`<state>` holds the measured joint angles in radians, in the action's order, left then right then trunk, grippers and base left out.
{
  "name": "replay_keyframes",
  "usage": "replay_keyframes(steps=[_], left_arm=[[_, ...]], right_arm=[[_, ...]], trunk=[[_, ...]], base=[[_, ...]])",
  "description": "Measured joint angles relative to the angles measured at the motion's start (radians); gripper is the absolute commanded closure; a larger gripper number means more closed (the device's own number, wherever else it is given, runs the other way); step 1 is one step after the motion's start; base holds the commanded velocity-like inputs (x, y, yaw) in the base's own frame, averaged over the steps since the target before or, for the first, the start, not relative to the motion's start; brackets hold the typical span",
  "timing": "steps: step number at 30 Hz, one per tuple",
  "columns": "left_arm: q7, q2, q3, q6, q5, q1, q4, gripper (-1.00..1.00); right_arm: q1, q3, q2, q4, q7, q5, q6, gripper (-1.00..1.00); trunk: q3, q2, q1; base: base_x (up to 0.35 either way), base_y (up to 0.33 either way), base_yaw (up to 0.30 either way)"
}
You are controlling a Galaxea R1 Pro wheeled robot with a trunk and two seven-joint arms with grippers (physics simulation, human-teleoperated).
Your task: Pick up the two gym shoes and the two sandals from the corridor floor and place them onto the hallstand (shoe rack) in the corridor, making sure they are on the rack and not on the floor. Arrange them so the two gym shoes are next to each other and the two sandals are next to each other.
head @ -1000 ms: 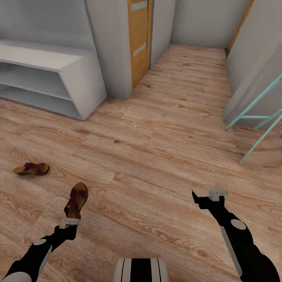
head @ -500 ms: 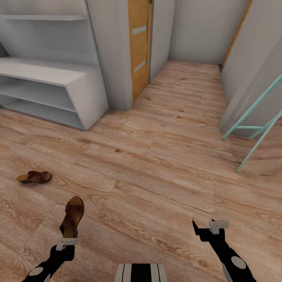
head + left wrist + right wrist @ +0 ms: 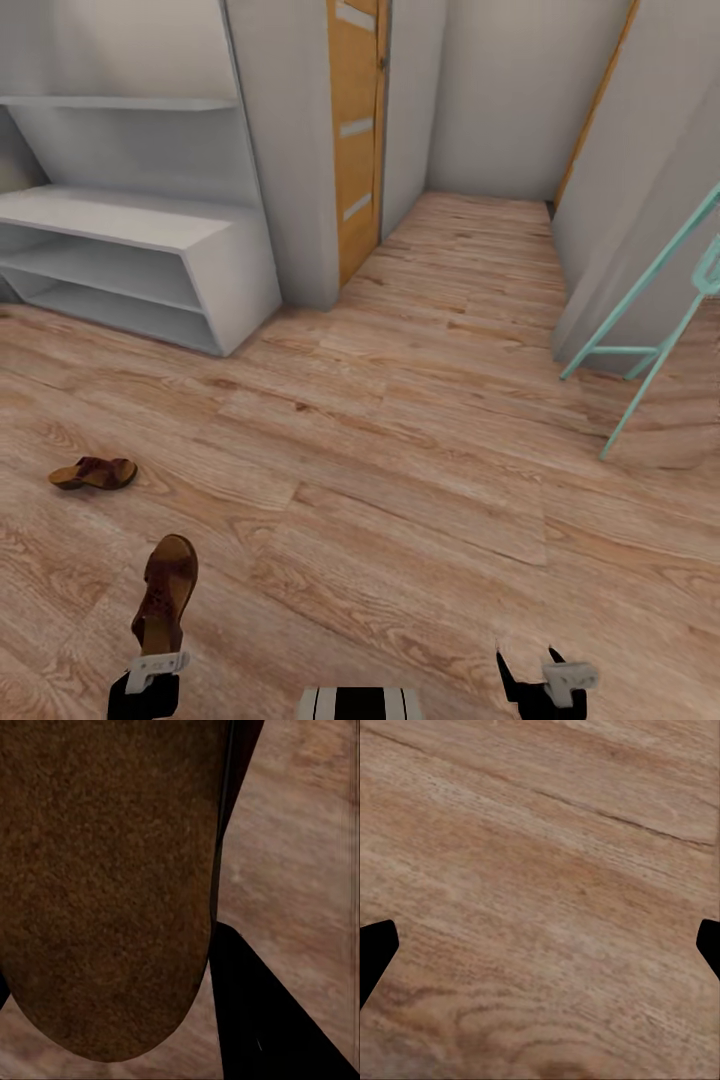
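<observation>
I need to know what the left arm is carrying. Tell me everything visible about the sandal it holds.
The held sandal is flat, dark brown with a reddish mottled footbed, straps across it and a rounded toe. It sticks out from the left gripper, which grips its heel end, toe pointing away from the robot. In the left wrist view its grainy brown surface looms large above the wood-plank floor.
</observation>
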<state>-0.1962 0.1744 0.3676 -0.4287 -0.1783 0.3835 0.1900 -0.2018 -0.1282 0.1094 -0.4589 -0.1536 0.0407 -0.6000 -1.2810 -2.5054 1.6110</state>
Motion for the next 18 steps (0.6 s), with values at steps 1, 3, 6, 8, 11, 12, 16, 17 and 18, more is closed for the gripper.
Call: replay_keyframes(steps=[1, 3, 6, 8, 11, 12, 16, 17, 18], left_arm=[[0.0, -0.002, 0.0, -0.001, 0.002, -0.003, -0.005, 1.0], [0.0, -0.004, 0.001, -0.007, 0.005, -0.01, -0.01, 1.0], [0.0, -0.006, 0.001, -0.034, 0.007, -0.018, -0.013, 1.0], [0.001, -0.007, 0.0, -0.075, 0.008, -0.024, -0.022, 1.0], [0.0, -0.008, 0.0, -0.117, 0.009, -0.027, -0.048, 1.0], [0.0, -0.008, 0.002, -0.119, 0.011, -0.027, -0.05, 1.0], [0.0, -0.009, 0.001, -0.126, 0.013, -0.028, -0.057, 1.0], [0.0, -0.01, 0.001, -0.127, 0.014, -0.028, -0.057, 1.0], [0.0, -0.01, 0.001, -0.128, 0.014, -0.028, -0.057, 1.0]], right_arm=[[0.0, 0.0, 0.0, 0.025, 0.0, -0.001, -0.018, -1.0], [0.0, -0.001, 0.0, 0.054, 0.001, -0.002, -0.037, -1.0], [0.0, -0.001, 0.0, 0.067, 0.001, -0.003, -0.045, -1.0], [0.0, 0.0, 0.0, 0.073, 0.001, -0.003, -0.048, -1.0], [0.0, 0.0, 0.0, 0.076, 0.001, -0.003, -0.049, -1.0], [0.0, -0.001, 0.0, 0.076, 0.001, -0.003, -0.049, -1.0], [0.0, -0.001, -0.001, 0.076, 0.001, -0.003, -0.049, -1.0], [0.0, -0.001, -0.001, 0.076, 0.001, -0.003, -0.049, -1.0], [0.0, -0.001, -0.001, 0.076, 0.001, -0.003, -0.049, -1.0]], trunk=[[0.005, 0.0, 0.0], [0.016, 0.001, -0.001], [0.033, 0.001, -0.003], [0.043, 0.002, -0.004], [0.06, 0.003, -0.005], [0.065, 0.003, -0.005], [0.087, 0.004, -0.007], [0.092, 0.004, -0.008], [0.098, 0.004, -0.008]], base=[[0.0, 0.0, 0.0], [0.0, 0.0, 0.0], [0.0, 0.0, 0.0], [0.0, 0.0, 0.0], [0.0, 0.0, 0.0], [0.0, 0.0, 0.0], [0.0, 0.0, 0.0], [0.0, 0.0, 0.0], [0.0, 0.0, 0.0]])
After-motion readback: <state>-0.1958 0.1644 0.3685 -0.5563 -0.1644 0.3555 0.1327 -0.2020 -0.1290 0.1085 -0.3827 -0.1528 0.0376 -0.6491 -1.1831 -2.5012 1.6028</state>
